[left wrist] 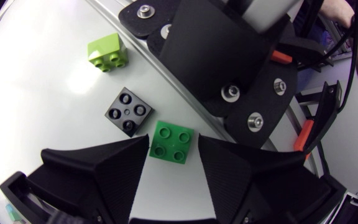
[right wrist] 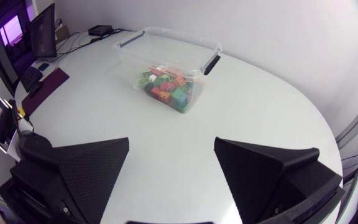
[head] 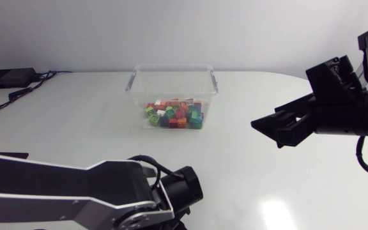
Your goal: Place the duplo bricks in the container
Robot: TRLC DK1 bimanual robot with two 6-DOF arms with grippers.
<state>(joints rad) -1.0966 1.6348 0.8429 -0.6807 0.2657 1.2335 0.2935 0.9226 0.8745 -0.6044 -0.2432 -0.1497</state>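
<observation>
The container [head: 171, 83], at twelve o'clock on the table [head: 75, 108], already holds a heap of bricks [head: 174, 115]; my right gripper [right wrist: 172, 142] hangs wide open and empty at its four o'clock. My left gripper [left wrist: 173, 155], at seven o'clock, is open astride a dark green brick [left wrist: 171, 140], with a black brick [left wrist: 128, 111] and a lime brick [left wrist: 107, 51] ahead at eleven. The pick seems in hand: descend, close, then carry.

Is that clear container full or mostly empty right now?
Mostly empty: the clear container holds only a low layer of coloured duplo bricks on its floor, well below its open rim.
</observation>
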